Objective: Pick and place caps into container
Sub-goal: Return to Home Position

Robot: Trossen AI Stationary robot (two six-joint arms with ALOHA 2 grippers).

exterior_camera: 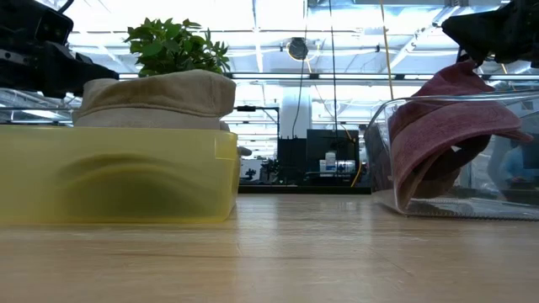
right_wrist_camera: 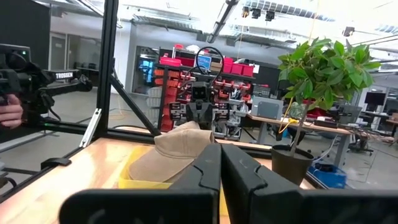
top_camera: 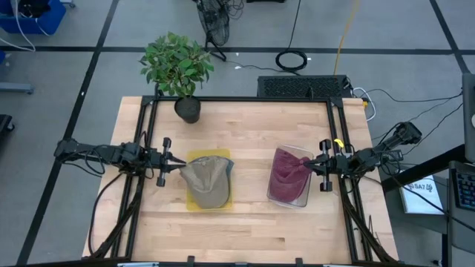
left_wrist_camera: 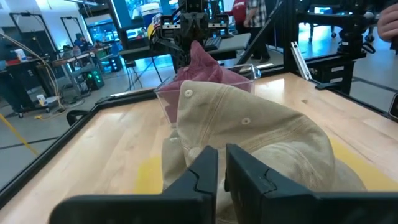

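Note:
A khaki tan cap [top_camera: 208,182] lies on top of a yellow container [top_camera: 194,205] at the table's middle left; it also shows in the low view [exterior_camera: 156,97]. My left gripper [top_camera: 179,167] is shut at the cap's left edge. A maroon cap [top_camera: 288,174] sits in a clear container [top_camera: 302,199] at the middle right, with one edge drawn up. My right gripper [top_camera: 311,165] is shut on that raised edge. Other caps are out of view. My left gripper meets the tan cap's left edge [left_wrist_camera: 205,146] level, from the table's left. The fingers hide the place of contact, so the hold cannot be told further. The cap rests on the yellow container's rim. My right gripper pinches the maroon cap's right edge [exterior_camera: 461,71] between its two fingers, level, from the table's right. That edge is drawn up into a peak [left_wrist_camera: 198,51]. The rest of the cap hangs down into the clear container.
A potted plant [top_camera: 178,67] stands at the table's far left. Black frame rails [top_camera: 148,133] run along the table's left and right sides. Bare wood lies between the two containers and along the near edge. A person's hand [right_wrist_camera: 9,112] shows beyond the table.

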